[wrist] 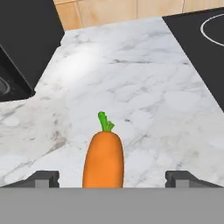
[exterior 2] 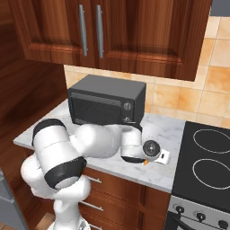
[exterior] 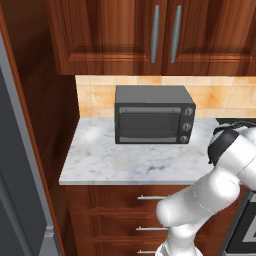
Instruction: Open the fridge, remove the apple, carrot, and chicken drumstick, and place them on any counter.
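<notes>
Now we set the carrot (wrist: 103,159) near the counter's (exterior: 100,162) front edge, our gripper (wrist: 111,178) spread wide; next we lift clear.

We read this as a home kitchen, rendered. A marble counter (exterior: 125,165) fills the centre of the left base view, over reddish-brown wooden drawers (exterior: 120,220) with steel bar handles. A dark microwave (exterior: 154,115) stands on it against a tan tiled backsplash (exterior: 220,97). Matching wooden wall cabinets (exterior: 150,32) run across the top of the frame. At the right edge of the right base view we note a black glass stovetop (exterior 2: 206,161) with knobs below. A grey fridge (exterior: 15,190) side fills the left edge of the left base view.
</notes>
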